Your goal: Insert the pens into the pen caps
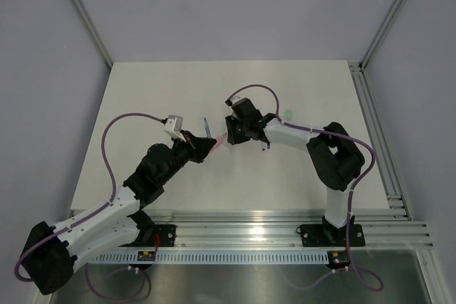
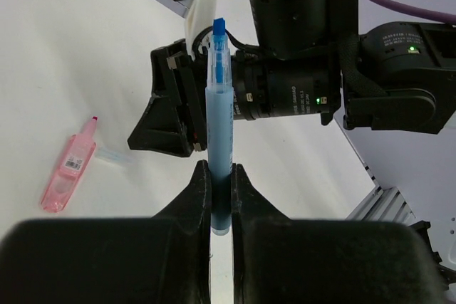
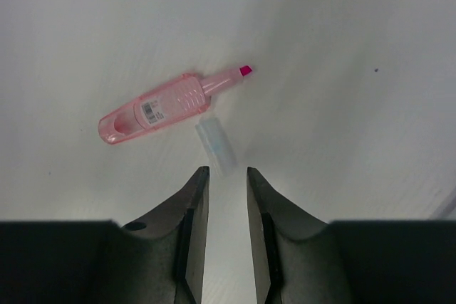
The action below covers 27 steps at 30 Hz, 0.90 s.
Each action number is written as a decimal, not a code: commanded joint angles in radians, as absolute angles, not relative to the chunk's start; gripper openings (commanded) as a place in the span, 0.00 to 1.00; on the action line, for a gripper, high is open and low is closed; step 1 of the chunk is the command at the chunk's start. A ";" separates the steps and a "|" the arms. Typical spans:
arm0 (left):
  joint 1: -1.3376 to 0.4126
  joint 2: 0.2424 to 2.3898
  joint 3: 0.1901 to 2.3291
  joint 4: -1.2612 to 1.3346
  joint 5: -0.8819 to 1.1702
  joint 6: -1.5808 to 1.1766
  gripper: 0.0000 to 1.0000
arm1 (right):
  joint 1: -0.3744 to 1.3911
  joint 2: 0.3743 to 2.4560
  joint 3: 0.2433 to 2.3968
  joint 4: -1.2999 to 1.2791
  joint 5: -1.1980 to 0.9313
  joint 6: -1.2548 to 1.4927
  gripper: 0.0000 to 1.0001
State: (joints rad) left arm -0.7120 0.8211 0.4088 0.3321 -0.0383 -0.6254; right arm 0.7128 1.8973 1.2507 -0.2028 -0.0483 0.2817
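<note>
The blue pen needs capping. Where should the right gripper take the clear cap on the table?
Pinch the clear cap across its middle, coming straight down: it lies flat with both long sides free. The pink pen lies close to its far end; avoid that.

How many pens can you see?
2. A blue pen stands pinched in the left claw; a pink pen lies on the table just ahead of the right claw. A small blue bit and a mint bit by the right arm could be more; too tiny to tell.

Matte white table, grey enclosure walls — aluminium rail along near edge
</note>
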 commanded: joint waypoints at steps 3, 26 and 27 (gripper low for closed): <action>-0.709 0.850 0.413 0.393 -0.055 -0.604 0.00 | 0.710 1.971 1.358 -0.187 -0.126 0.233 0.35; -0.709 0.862 0.419 0.400 -0.028 -0.601 0.00 | 0.713 1.961 1.218 -0.160 -0.078 0.262 0.23; -0.709 0.864 0.419 0.400 -0.025 -0.601 0.00 | 0.713 1.954 1.209 -0.169 -0.075 0.259 0.22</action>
